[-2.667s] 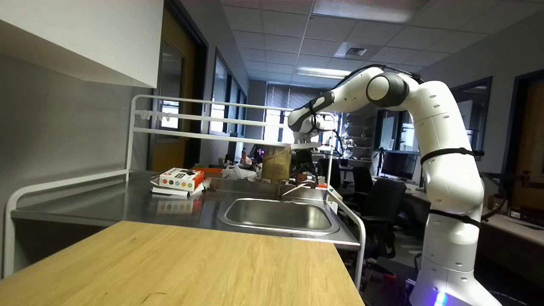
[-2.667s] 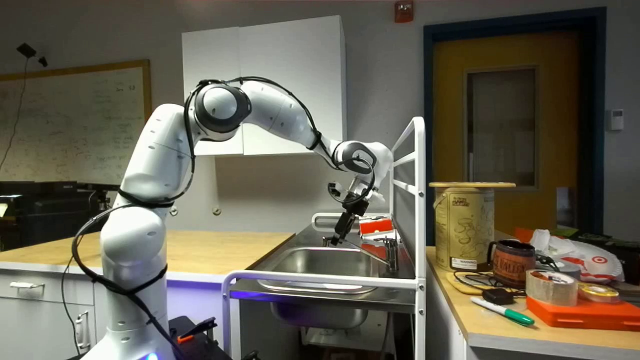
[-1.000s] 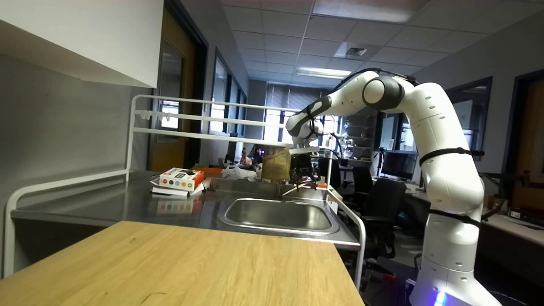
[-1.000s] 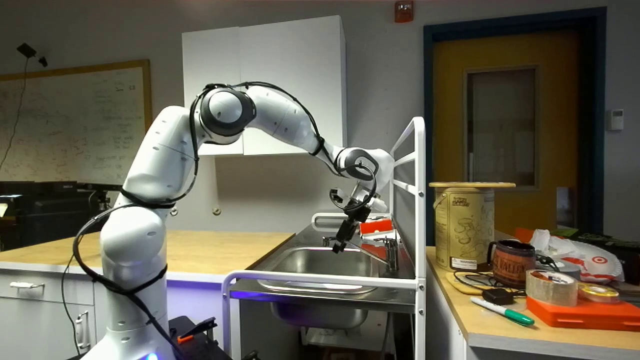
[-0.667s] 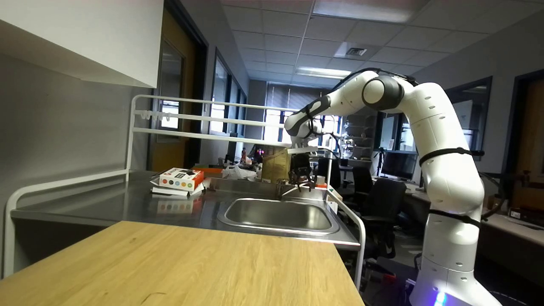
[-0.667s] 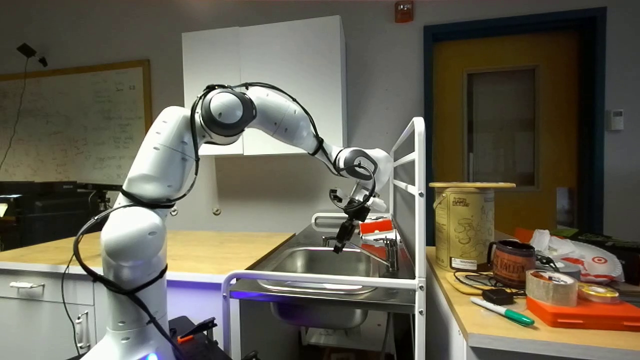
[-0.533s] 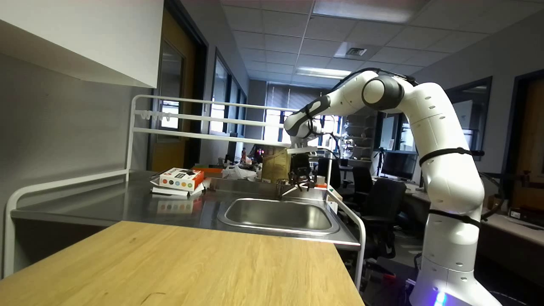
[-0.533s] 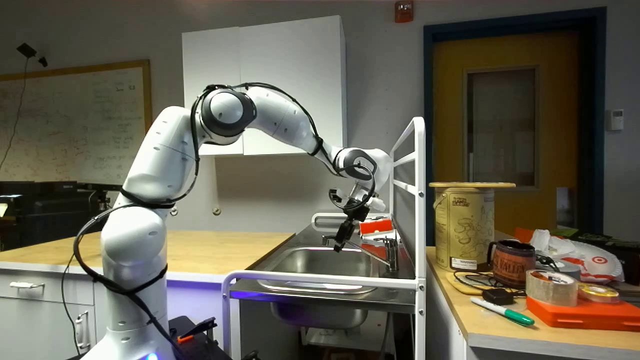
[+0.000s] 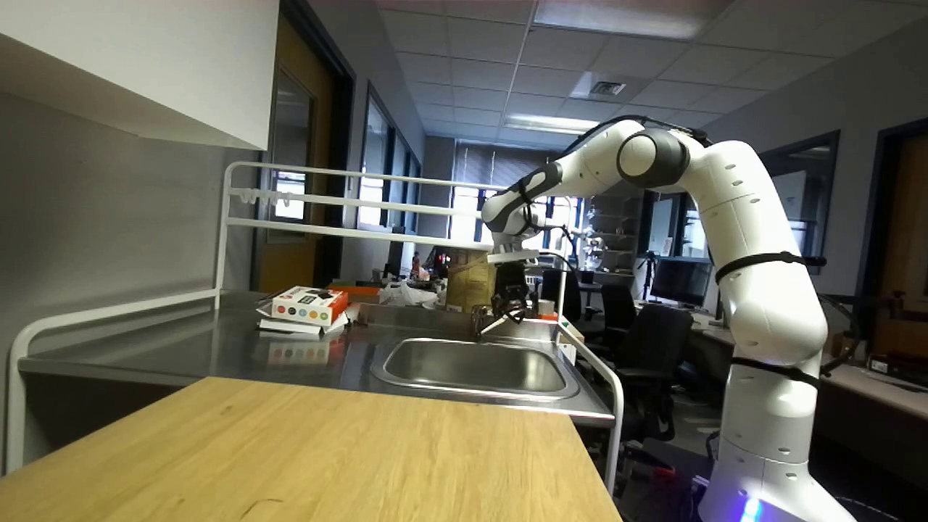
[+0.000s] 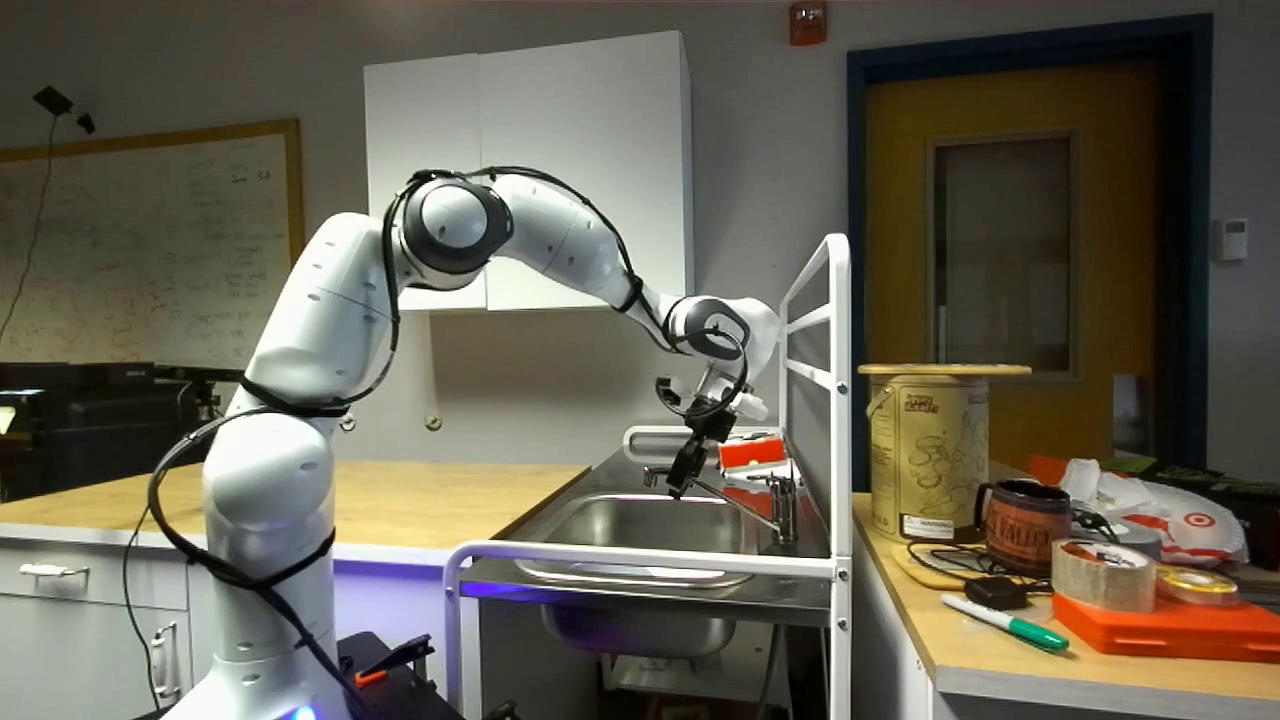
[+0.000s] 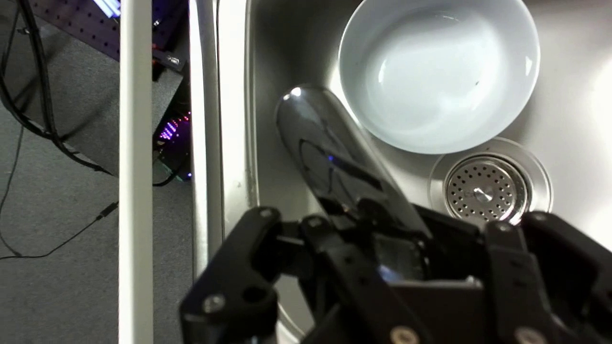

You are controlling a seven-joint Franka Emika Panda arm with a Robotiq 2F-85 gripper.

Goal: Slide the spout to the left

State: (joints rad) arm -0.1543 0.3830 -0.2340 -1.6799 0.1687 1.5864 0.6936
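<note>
Because the spout (image 11: 339, 153) is smooth and rounded, we think the jaws could skid off it if our push strays from its swinging arc, or strain it if we press downward. Over the sink (image 11: 282, 52), it points toward eleven o'clock in the wrist view, its long axis running from five to eleven. It seems to pass by the jaws; whether clenched or released, we cannot tell.

Exterior views are dim; window (image 9: 465, 228) overexposed, ceiling light (image 9: 551, 123) lit. Wrist view: glare whitens sink (image 11: 581, 124), highlights mark spout (image 11: 342, 148) and bowl (image 11: 420, 105).
</note>
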